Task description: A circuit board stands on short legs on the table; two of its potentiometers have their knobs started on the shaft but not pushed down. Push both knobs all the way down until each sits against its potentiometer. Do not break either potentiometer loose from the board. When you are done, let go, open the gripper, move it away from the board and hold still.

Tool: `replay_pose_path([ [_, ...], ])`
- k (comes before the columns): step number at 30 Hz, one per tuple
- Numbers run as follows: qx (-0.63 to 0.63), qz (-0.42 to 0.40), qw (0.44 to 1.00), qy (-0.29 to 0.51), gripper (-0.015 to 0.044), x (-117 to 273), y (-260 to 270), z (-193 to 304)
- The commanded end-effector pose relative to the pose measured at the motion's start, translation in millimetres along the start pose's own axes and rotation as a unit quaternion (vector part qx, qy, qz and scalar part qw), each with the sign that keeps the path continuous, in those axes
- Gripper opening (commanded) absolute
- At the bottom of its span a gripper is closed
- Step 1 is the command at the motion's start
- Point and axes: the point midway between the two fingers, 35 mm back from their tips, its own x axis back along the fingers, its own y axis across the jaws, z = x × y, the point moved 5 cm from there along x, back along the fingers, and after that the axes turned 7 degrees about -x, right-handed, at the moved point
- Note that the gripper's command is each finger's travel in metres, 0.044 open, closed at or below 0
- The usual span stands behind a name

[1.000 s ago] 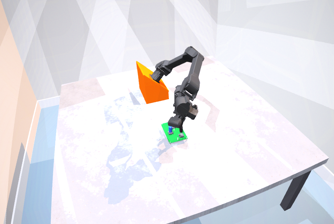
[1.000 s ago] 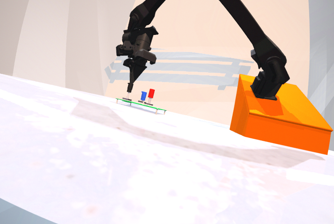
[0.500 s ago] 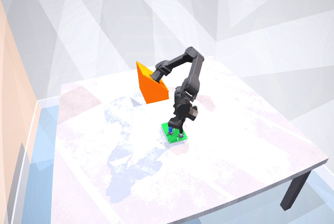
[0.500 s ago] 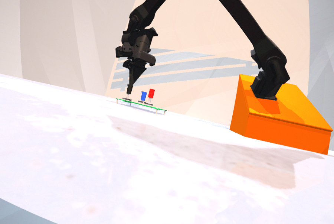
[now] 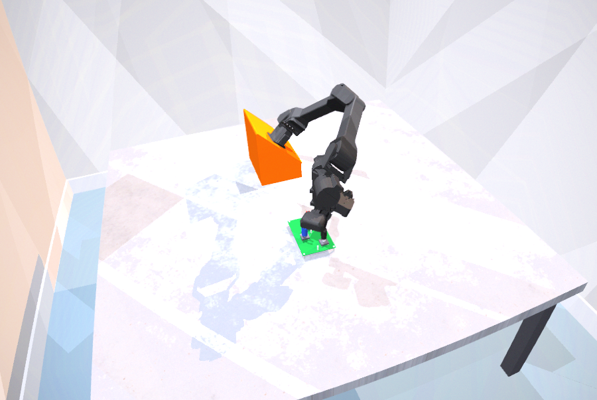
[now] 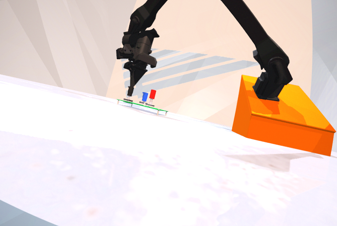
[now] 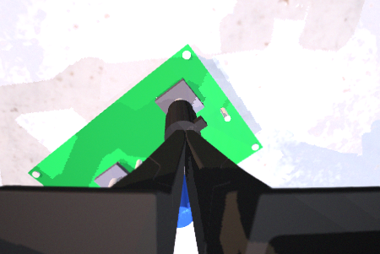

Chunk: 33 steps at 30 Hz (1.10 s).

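Observation:
The green board (image 5: 308, 249) (image 7: 101, 125) stands on short legs. My gripper (image 5: 324, 227) (image 6: 130, 86) (image 7: 184, 138) is shut and empty, its tips at the top of the black knob (image 5: 324, 235) (image 6: 130, 91) (image 7: 180, 114). Bare light shaft shows between that knob and its potentiometer (image 5: 324, 242) (image 7: 177, 94). The blue knob (image 5: 304, 232) (image 6: 145, 96) (image 7: 184, 218) stands low, with a short bit of shaft below it. The red knob (image 6: 152, 94) stands high on a longer bare shaft; in the wrist view my fingers hide it, but its potentiometer (image 7: 111, 174) shows partly.
Small light pins stand on the board, one (image 7: 225, 113) beside the black knob's potentiometer. The blue and red knobs rise close to my fingers. The orange wedge (image 5: 279, 164) (image 6: 288, 133) carries the arm's base, well away from the board.

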Motion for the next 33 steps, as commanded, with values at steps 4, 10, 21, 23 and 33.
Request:
replay_pose_path([
  [4,0.005,-0.006,1.0,0.002,0.0,-12.9,0.8,-2.3],
  [10,0.005,-0.006,1.0,0.002,0.0,-14.1,0.8,-2.3],
  [21,0.005,-0.006,1.0,0.002,0.0,-15.5,0.8,-2.2],
  [23,0.005,-0.006,1.0,0.002,0.0,-15.6,0.8,-2.2],
  [33,0.005,-0.006,1.0,0.002,0.0,-16.2,0.8,-2.3],
])
